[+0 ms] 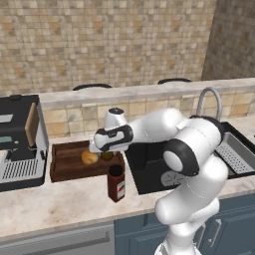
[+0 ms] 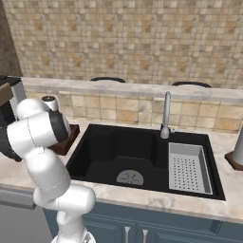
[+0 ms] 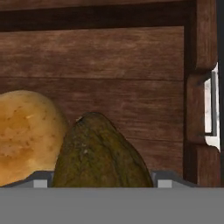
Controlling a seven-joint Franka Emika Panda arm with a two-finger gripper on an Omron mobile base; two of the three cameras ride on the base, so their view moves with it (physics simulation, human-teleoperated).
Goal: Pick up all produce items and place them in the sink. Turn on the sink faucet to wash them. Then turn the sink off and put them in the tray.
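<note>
The produce items are lying together in the tray [image 1: 67, 162]: the orange-yellow fruit [image 1: 89, 158] is sitting on the wooden floor with the smaller olive-brown fruit [image 1: 107, 156] just beside it at its 3 o'clock in the left base view. The gripper [image 1: 95, 148] is hanging right over the pair, and in the hand view the olive-brown fruit [image 3: 103, 153] is standing between the two finger tips [image 3: 39, 180] at 6 o'clock, with the orange-yellow fruit [image 3: 26, 135] pressing against it at 9 o'clock; the jaws are standing fairly wide on either side of it, and I cannot tell whether the pads are touching its skin. The tray's raised edge [image 3: 199, 100] is rising close at 3 o'clock of the olive-brown fruit, leaving only a narrow strip of bare plank there, while open planking is stretching away toward 12 o'clock up to the far wall. The olive-brown fruit is looking egg-shaped, dull and speckled; the orange-yellow one is looking rounder, mottled and paler on top. In the left base view a red-labelled jar [image 1: 116, 183] is standing on the counter [image 1: 60, 199] just outside the tray's near edge, at 5 o'clock of the fruits. The sink [image 2: 109, 152] is lying to the tray's right with its faucet [image 2: 165, 116] at the back rim and a grey rack [image 2: 189, 168] sitting in its right part.
</note>
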